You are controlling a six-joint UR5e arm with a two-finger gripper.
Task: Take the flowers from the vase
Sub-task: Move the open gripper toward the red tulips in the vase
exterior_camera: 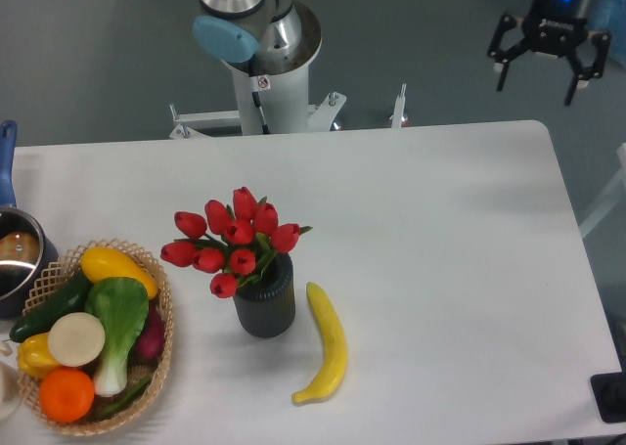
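The flowers (231,240) are a bunch of red tulip buds with green leaves, standing in the vase (265,303), a small dark ribbed cylinder left of the table's middle. My gripper (536,85) hangs high at the top right, beyond the table's far right corner, far from the flowers. Its two black fingers are spread apart and hold nothing.
A yellow banana (327,345) lies just right of the vase. A wicker basket (156,362) of vegetables and fruit stands at the front left. A steel pot with a blue handle (15,254) sits at the left edge. The arm's base (266,73) stands behind the table.
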